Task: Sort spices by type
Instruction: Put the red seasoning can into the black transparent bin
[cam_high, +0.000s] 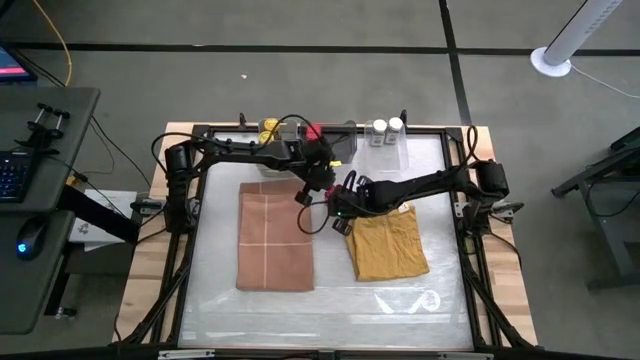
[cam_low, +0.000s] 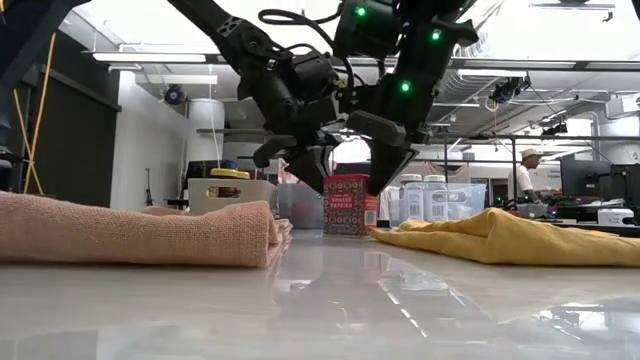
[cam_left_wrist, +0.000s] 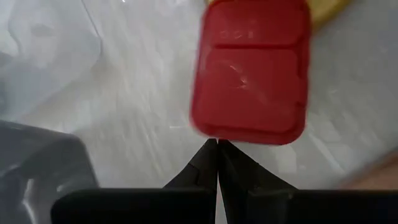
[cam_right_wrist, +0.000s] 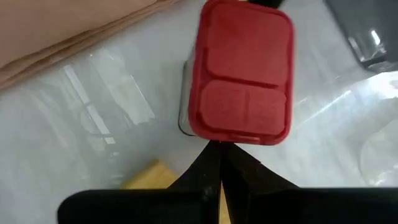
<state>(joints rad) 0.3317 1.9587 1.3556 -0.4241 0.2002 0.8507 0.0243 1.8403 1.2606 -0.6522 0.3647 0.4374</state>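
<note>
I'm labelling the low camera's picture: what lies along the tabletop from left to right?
Pink cloth → clear bin with a yellow-lidded jar → red tin → white-topped shakers → mustard cloth.

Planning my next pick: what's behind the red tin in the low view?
Behind the red tin stand clear white-topped shakers and a clear bin. Anything directly behind the tin is hidden.

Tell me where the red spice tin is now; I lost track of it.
In the low view the red spice tin stands upright on the table between the pink cloth and the mustard cloth, just beneath both shut end effectors.
</note>
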